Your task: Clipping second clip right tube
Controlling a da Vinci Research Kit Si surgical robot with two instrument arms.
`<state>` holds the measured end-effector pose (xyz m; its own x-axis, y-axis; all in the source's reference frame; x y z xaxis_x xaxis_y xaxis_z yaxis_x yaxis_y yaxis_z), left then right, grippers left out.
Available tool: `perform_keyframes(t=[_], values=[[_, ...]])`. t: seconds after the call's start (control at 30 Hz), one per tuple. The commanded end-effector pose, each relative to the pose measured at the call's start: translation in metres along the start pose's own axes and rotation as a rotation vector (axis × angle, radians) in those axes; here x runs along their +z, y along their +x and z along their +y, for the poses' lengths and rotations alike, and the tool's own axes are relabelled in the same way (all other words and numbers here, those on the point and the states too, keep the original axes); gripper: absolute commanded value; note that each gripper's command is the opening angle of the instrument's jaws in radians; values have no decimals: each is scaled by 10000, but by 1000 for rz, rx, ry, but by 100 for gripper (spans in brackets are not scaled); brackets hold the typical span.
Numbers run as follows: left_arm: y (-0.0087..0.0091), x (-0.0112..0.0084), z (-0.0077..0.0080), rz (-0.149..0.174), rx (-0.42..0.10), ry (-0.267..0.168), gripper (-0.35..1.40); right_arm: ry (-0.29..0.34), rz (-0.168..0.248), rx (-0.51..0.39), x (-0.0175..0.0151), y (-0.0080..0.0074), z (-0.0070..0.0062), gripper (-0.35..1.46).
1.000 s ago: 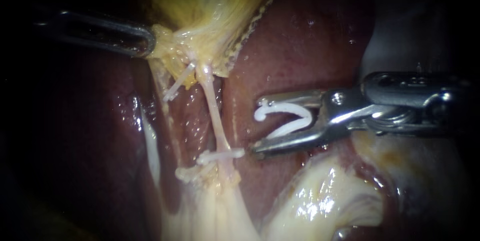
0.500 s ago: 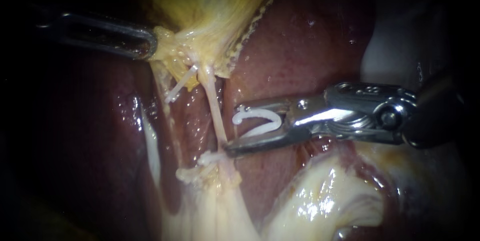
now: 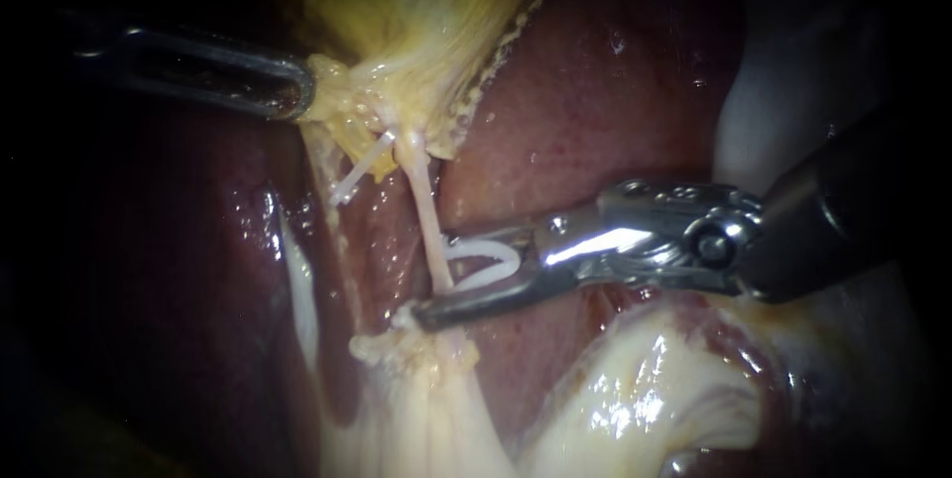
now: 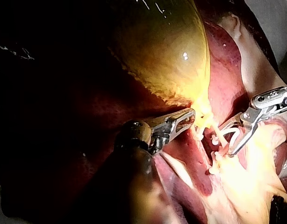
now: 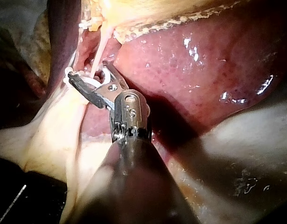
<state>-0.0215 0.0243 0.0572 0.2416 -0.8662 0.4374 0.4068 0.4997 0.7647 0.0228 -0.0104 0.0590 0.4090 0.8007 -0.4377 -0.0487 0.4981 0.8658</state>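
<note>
We take the right tube (image 3: 424, 205) as our mark. It is a thin pale strand that runs from the yellow neck of the gallbladder (image 3: 416, 22) down to a knot of pale tissue, with the dark red liver (image 3: 595, 91) behind it.

Our right instrument (image 3: 433, 278) meets the lower half of the tube. Its jaws stand wide apart and hold the open clip (image 3: 506, 252), one white limb seated against each jaw. The tube crosses the mouth of the jaws near their tips. In the right wrist view the tube (image 5: 100, 46) runs down into the gap of that instrument (image 5: 87, 72). We cannot tell whether the clip's limbs already reach past the tube.

At the tube's foot sits the lower clip (image 3: 402, 316). It is mostly hidden by the tip of the lower jaw, which lies touching or just over it.

Beside the tube's upper end, on the side away from the right instrument, the left clip (image 3: 355, 169) lies slanted across a neighbouring strand.

Further out on that same side, our left instrument (image 3: 300, 91) has its jaws closed on the yellow gallbladder tissue where the tube begins. The left wrist view shows its tip (image 4: 190, 116) buried in that tissue, with the right instrument (image 4: 223, 142) just across the tube from it.
</note>
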Motion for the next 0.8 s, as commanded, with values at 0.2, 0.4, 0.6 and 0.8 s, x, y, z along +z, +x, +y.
perform_keyframes(t=[0.2,0.4,0.6,0.8], values=[[0,1,0,0,0,-1,-35,53,58,25,7,5,-2,50],[0,1,0,0,0,-1,-35,144,86,81,9,5,-16,49],[1,0,0,1,0,-1,-35,205,61,84,14,7,-43,48],[1,0,0,1,0,-1,-35,270,46,90,19,9,-56,46]])
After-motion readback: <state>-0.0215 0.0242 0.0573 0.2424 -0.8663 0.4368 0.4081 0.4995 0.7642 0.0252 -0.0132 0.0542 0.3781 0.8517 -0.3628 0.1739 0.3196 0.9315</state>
